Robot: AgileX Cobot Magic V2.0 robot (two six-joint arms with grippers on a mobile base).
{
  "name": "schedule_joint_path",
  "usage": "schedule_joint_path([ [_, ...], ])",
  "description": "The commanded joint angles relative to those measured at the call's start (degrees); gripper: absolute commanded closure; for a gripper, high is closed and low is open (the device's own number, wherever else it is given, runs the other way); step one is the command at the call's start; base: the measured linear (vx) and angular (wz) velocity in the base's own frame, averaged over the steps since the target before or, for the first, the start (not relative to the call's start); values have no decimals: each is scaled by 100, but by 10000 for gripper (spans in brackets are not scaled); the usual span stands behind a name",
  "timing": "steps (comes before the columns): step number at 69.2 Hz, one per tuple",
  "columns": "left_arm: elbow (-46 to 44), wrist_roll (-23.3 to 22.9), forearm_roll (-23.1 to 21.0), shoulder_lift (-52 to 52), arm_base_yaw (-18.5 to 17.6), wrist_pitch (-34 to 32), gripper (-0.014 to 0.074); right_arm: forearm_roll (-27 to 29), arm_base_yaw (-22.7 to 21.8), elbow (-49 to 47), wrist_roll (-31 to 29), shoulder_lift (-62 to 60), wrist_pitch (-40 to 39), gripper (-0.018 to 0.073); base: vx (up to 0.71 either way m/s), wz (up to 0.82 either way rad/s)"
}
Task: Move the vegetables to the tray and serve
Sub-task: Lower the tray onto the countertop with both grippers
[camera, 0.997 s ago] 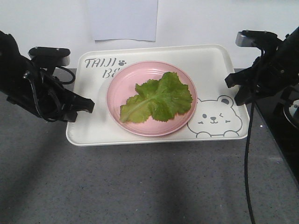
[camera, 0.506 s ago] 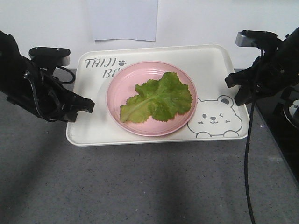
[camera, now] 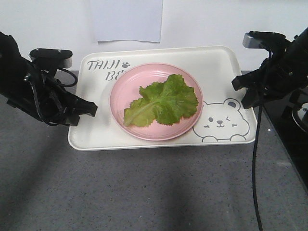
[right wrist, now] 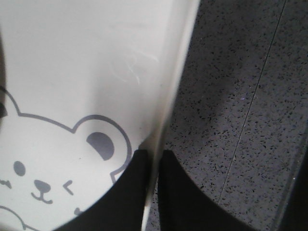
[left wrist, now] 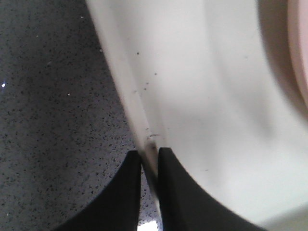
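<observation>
left gripper [left wrist: 149, 166] fingers pinching tray [camera: 91, 137] rim, right gripper [right wrist: 153, 163] likewise, vegetables [camera: 161, 102] on pink plate [camera: 125, 89]

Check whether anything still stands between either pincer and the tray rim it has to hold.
Nothing visible does. The left pincer is shut on the tray at its left rim, and the right pincer is shut on the right rim. The vegetables lie on the pink plate, away from both grips.
</observation>
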Motion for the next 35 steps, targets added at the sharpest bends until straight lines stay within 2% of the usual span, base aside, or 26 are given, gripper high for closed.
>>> schedule_joint_path([
  [1,-178,145,-577,-240,-130,-542,602,916,95,-166,-228,-316,51,565,0,0],
  [21,-174,122,183,-236,-130,-589,602,1442,107,-166,-530,-151,-212,565,0,0],
  [35,-174,106,285,-234,-130,-709,602,1463,114,-166,-524,303,-185,565,0,0],
])
